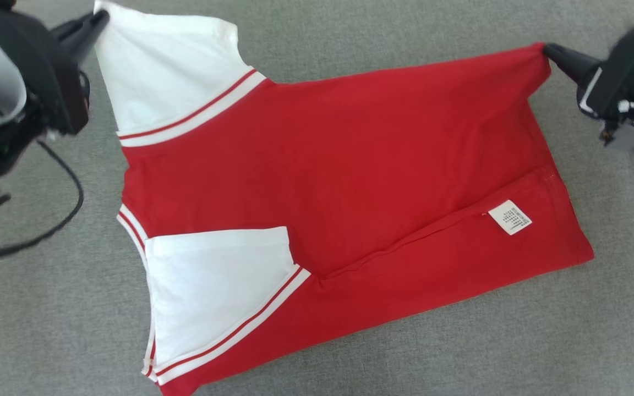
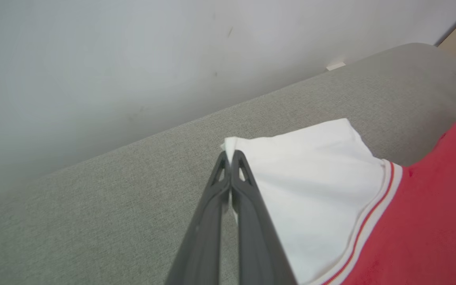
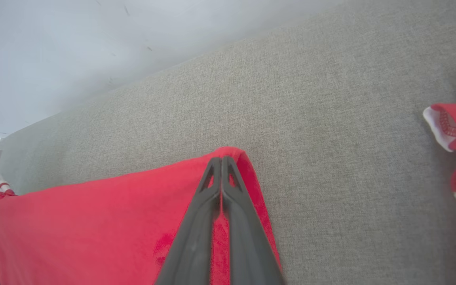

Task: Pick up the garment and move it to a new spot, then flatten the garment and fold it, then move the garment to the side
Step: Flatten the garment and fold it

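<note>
The shirt (image 1: 350,165) lies on the grey cushion (image 1: 47,330), its near side seemingly folded over. Farther back, the left gripper (image 1: 99,19) pinches the white sleeve (image 1: 163,71), the right gripper (image 1: 548,50) a red corner (image 1: 531,58); more folding and moving aside remain.

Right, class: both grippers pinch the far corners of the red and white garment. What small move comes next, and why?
Probably carry both lifted corners toward the near side, together. The left gripper is shut on the white sleeve tip, the right gripper on the red hem corner, and the garment's far edge is held up between them, so an even move should start the fold without skew.
</note>
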Motion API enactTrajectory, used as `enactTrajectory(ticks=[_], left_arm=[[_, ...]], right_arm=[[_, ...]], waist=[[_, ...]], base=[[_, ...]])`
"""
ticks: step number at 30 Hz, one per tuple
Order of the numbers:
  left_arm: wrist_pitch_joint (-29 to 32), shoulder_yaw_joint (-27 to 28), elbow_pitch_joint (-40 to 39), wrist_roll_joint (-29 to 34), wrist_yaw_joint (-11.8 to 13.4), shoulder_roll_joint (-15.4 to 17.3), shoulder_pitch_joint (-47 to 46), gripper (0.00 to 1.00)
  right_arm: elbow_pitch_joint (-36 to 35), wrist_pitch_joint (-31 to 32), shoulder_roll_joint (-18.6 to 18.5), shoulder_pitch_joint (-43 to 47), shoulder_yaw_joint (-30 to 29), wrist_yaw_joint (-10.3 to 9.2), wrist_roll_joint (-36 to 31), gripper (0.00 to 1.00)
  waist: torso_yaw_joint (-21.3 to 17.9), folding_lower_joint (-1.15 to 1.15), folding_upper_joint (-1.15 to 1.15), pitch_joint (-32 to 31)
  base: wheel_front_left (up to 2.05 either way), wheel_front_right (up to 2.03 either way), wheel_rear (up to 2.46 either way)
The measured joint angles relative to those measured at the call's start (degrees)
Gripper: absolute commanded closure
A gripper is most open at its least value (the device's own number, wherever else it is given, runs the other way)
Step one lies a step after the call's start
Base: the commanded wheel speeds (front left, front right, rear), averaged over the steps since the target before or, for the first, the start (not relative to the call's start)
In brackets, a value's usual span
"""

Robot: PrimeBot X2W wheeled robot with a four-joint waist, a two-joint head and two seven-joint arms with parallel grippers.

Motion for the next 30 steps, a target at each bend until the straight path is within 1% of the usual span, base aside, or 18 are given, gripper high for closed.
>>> enactTrajectory(ticks=[4, 7, 16, 20, 23, 24, 30], left_arm=[[-1.0, 0.8, -7.9, -2.2, 0.1, 4.0, 4.4, 1.00], [-1.2, 1.9, -14.9, -3.9, 2.0, 6.7, 8.7, 1.00], [-2.0, 4.0, -39.6, -8.1, 11.4, 14.5, 22.8, 1.00], [-2.8, 4.3, -48.2, -9.0, 15.8, 17.4, 28.5, 1.00], [-3.5, 4.6, -53.6, -9.9, 18.4, 19.2, 32.5, 1.00], [-4.3, 5.2, -56.6, -10.6, 20.0, 20.7, 35.0, 1.00], [-6.4, 6.0, -64.0, -12.4, 23.8, 24.6, 42.0, 1.00]], right_arm=[[-2.9, -0.5, -2.4, 3.8, -0.3, -0.01, 3.6, 1.00], [-5.0, -0.6, -4.2, 6.3, -0.5, -0.01, 5.7, 1.00], [-12.2, -1.4, -11.0, 14.4, -0.7, -0.01, 9.6, 1.00], [-15.1, -2.1, -13.1, 18.0, -1.1, -0.01, 11.1, 1.00], [-16.8, -2.9, -14.5, 20.4, -1.5, 0.00, 12.0, 1.00], [-18.0, -3.1, -15.2, 22.1, -1.7, -0.01, 12.6, 1.00], [-21.2, -4.4, -17.5, 26.9, -2.7, -0.01, 14.6, 1.00]], waist=[[0.8, -0.01, 0.00, -1.0], [1.4, 0.00, 0.00, -1.7], [3.6, -0.01, 0.00, -3.3], [4.1, -0.01, 0.00, -4.0], [4.4, -0.01, 0.00, -4.5], [4.5, -0.01, 0.00, -4.7], [4.8, 0.00, 0.00, -5.2]], base=[[0.00, 0.00, 0.00], [0.00, 0.00, 0.00], [0.00, 0.00, 0.00], [0.00, 0.00, 0.00], [0.00, 0.00, 0.00], [0.00, 0.00, 0.00], [0.00, 0.00, 0.00]])
